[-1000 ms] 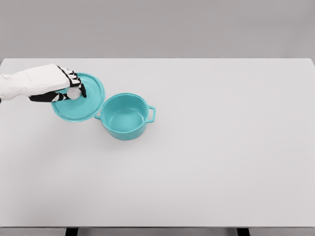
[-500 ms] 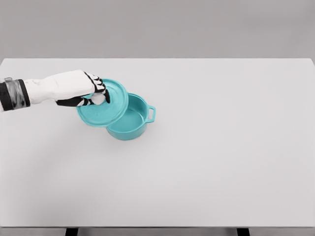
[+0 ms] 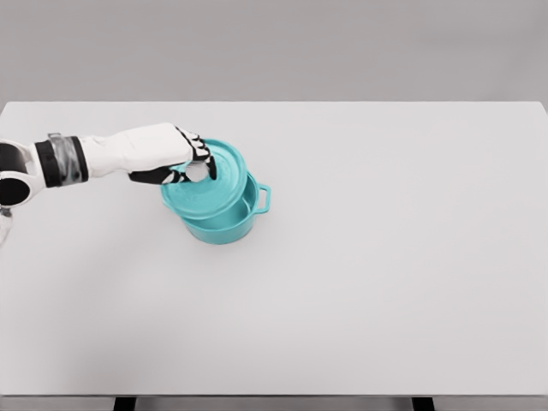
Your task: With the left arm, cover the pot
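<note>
Pot (image 3: 224, 221) is my landmark: teal, upright on the white table (image 3: 385, 257), left of the table's middle, one side handle pointing right. Over it I see the teal lid (image 3: 210, 187), tilted and shifted toward the pot's left, so a sliver of the opening shows at the right rim. My left hand (image 3: 167, 154) reaches in from the left of the pot, fingers pinched around the lid's pale knob (image 3: 198, 172).
</note>
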